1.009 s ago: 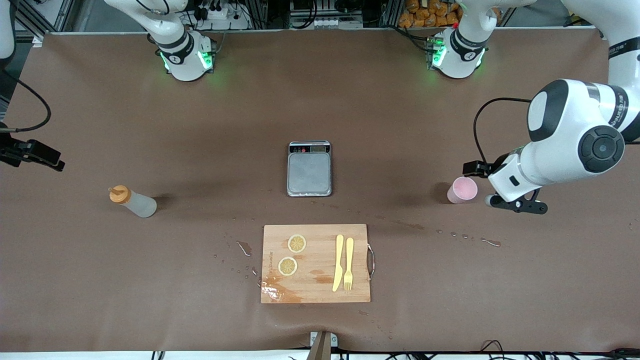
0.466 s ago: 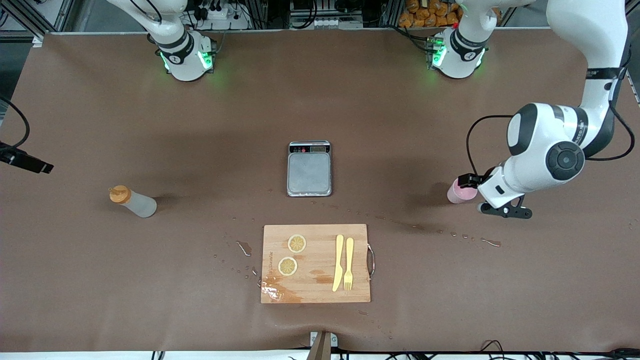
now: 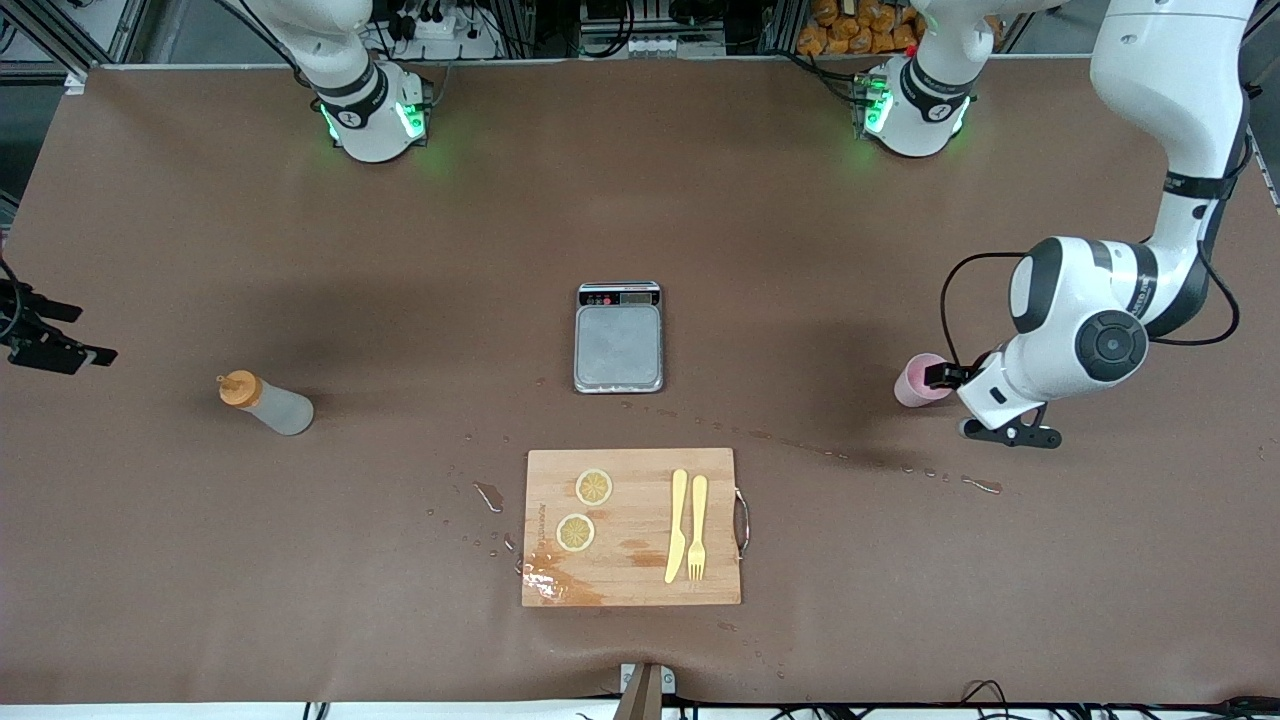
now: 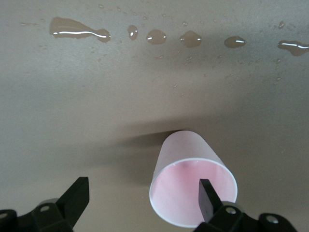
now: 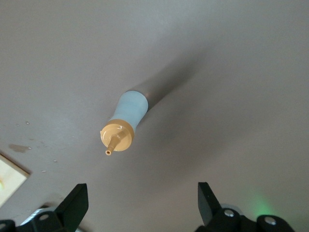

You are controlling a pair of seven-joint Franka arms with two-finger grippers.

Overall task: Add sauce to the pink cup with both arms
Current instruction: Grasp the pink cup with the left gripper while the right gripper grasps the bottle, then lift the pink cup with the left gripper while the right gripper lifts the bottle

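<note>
The pink cup (image 3: 918, 381) stands upright on the brown table toward the left arm's end. My left gripper (image 3: 946, 378) is open right at it. In the left wrist view one finger (image 4: 206, 199) is over the mouth of the cup (image 4: 186, 150) and the other finger (image 4: 77, 197) is off to its side; the left gripper (image 4: 142, 194) holds nothing. The sauce bottle (image 3: 268, 404) stands toward the right arm's end, orange cap up. My right gripper (image 3: 45, 342) is open and empty at the table's edge, apart from it. The right wrist view shows the bottle (image 5: 127, 116) off from the right gripper (image 5: 142, 195).
A grey scale (image 3: 619, 337) sits at mid-table. A wooden cutting board (image 3: 632, 527) with two lemon slices, a yellow knife and a fork lies nearer the front camera. Water drops (image 3: 940, 474) lie on the table near the cup.
My left arm has moved in to the pink cup, which it now partly covers in the front view. My right gripper has shifted along the table's edge toward the front camera.
</note>
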